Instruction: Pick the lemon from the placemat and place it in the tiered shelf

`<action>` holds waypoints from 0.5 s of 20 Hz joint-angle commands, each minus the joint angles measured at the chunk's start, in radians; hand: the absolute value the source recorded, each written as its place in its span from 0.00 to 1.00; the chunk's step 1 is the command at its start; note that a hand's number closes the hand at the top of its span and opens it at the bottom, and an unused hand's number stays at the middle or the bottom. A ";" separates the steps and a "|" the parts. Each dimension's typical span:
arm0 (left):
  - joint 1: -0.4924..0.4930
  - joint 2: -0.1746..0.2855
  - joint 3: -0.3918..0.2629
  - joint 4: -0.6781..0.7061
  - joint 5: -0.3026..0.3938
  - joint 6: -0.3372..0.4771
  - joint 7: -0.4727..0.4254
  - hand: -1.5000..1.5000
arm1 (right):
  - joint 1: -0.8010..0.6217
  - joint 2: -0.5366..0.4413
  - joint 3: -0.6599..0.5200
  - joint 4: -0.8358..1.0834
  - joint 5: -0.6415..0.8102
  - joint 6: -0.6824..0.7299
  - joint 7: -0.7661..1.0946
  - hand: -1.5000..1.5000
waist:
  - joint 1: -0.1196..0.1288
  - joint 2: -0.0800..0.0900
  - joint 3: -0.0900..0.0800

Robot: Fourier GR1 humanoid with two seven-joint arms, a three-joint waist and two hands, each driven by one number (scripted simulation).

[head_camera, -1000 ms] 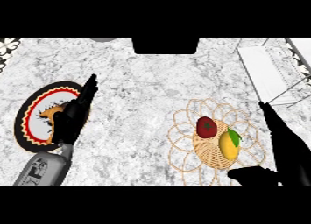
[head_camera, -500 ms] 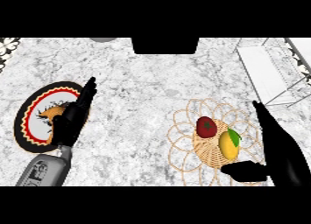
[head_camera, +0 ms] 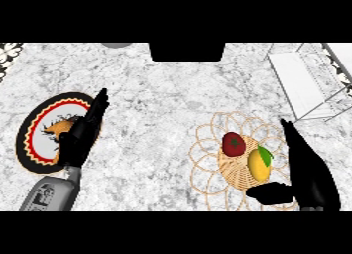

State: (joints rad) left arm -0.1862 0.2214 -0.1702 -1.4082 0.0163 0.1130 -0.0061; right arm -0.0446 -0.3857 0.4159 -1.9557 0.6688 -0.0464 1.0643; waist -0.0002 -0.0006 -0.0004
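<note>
Marble table [head_camera: 156, 109] is carrying a wicker placemat [head_camera: 207, 144] at right; lemon [head_camera: 259, 166] is lying on it just beside a red fruit [head_camera: 233, 144]; right hand [head_camera: 310, 171] is hovering beside the lemon, fingers straight, grasping nothing; left hand [head_camera: 83, 133] is resting released over a patterned plate [head_camera: 33, 134]; tiered shelf [head_camera: 310, 84] is standing far right.

Left hand [head_camera: 82, 135] and right hand [head_camera: 308, 166] — both open, fingers straight.

Yellow lemon [head_camera: 259, 167] on placemat [head_camera: 233, 172]; tiered shelf [head_camera: 303, 79] apart
</note>
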 commanded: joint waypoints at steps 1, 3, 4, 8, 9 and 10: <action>-0.055 -0.054 -0.004 0.028 -0.040 0.035 0.033 0.50 | -0.007 0.028 -0.003 -0.001 0.020 0.087 0.080 0.00 | -0.003 0.000 0.000; -0.048 -0.037 0.013 0.017 -0.038 0.014 0.031 0.50 | -0.030 0.050 -0.046 0.139 0.025 0.034 -0.012 0.00 | 0.000 0.001 0.000; 0.008 -0.008 0.023 -0.076 -0.021 -0.013 0.062 0.50 | -0.036 0.067 -0.024 0.036 0.047 0.102 0.089 0.00 | 0.002 -0.001 0.000; -0.019 -0.077 0.004 0.014 -0.064 0.019 0.020 0.50 | -0.004 0.041 -0.123 0.169 -0.009 0.065 -0.111 0.00 | -0.001 0.001 0.001; 0.020 -0.044 0.036 0.021 -0.059 -0.018 -0.034 0.50 | 0.014 0.053 -0.101 0.016 0.029 0.140 0.010 0.00 | -0.002 0.000 0.000; 0.022 -0.037 0.048 0.010 -0.026 -0.049 -0.013 0.50 | -0.075 0.111 -0.085 0.199 0.067 0.097 -0.035 0.00 | 0.003 0.001 0.000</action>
State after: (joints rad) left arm -0.1850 0.1888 -0.1376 -1.3946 -0.0146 0.0900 -0.0134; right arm -0.0603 -0.3181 0.3523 -1.8479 0.7094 0.0157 1.0165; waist -0.0001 -0.0002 -0.0001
